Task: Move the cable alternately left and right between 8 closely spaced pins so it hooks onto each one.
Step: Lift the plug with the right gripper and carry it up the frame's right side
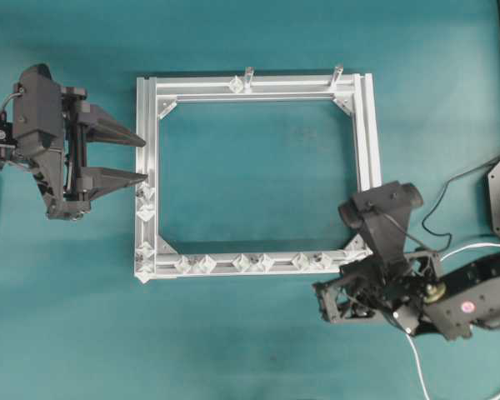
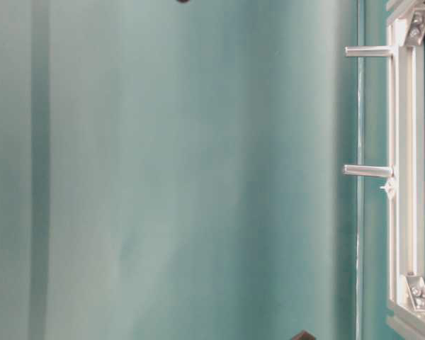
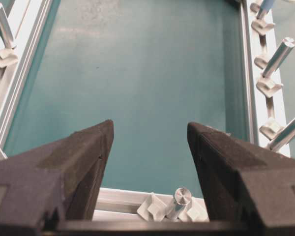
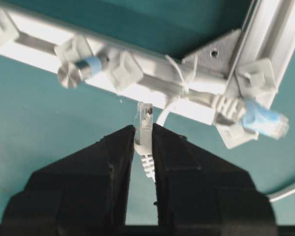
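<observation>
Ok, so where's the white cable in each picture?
Overhead: the cable is at the bottom right, running from under the right arm to the bottom edge.
Table-level: not in it.
Left wrist: not in it.
Right wrist: in the middle, its clear plug pinched in the right gripper.
Shared landmark: the silver frame, seen in all four.

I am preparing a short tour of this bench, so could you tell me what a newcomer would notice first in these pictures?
The silver frame lying square on the teal table draws the eye first, its lower and left rails dotted with small pale plastic pieces. Next comes the right gripper near the frame's lower right corner, shut on the clear plug of the white cable. The left gripper sits open at the frame's left rail.
</observation>
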{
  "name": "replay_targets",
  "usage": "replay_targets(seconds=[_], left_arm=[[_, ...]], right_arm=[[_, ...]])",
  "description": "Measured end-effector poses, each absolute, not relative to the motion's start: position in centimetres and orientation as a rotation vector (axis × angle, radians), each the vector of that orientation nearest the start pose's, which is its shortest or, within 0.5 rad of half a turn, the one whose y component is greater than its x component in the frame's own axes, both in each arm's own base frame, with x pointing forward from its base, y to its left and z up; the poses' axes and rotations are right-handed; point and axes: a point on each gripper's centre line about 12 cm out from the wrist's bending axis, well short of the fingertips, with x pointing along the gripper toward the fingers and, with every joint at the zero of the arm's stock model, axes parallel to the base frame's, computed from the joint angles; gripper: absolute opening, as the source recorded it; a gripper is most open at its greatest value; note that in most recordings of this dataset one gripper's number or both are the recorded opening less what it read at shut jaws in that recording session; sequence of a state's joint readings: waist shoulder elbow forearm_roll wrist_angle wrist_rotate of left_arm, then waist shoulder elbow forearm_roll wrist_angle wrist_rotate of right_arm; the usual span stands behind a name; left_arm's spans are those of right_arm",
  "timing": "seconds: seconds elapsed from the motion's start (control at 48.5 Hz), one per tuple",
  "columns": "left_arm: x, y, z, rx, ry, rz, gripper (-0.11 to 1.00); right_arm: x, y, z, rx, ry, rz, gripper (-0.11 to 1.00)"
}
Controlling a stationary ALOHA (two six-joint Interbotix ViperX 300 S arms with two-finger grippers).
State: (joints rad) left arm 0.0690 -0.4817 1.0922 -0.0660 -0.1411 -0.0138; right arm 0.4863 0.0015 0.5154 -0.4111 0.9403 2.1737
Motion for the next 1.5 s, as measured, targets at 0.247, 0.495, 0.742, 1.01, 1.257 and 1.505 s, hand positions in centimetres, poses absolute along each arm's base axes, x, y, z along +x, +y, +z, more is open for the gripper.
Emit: replay_targets(seconds=[0.247,0.495,0.742,1.01,1.257,1.505], left_arm=[[26.4,1.9,19.5,-0.092,0.466,0.095,0.63],[26.4,1.9,19.5,-0.092,0.466,0.095,0.63],[26.4,1.9,19.5,-0.092,0.465,0.095,0.63],[26.4,1.9,19.5,-0.092,0.465,0.095,0.63],[26.4,1.9,19.5,-0.092,0.466,0.095,0.63],[26.4,1.9,19.5,-0.092,0.466,0.095,0.63]], right_arm=[[32.2,10.8,16.5,1.106,0.87,-1.068,0.14],[32.3,10.6,16.4,1.119,0.867,-1.064,0.14],[32.2,10.6,16.3,1.118,0.868,-1.065,0.14],[32.0,10.0,15.9,1.116,0.87,-1.082,0.14],[31.6,7.2,15.5,1.128,0.854,-1.127,0.14],[31.1,4.5,16.1,1.129,0.839,-1.14,0.14]])
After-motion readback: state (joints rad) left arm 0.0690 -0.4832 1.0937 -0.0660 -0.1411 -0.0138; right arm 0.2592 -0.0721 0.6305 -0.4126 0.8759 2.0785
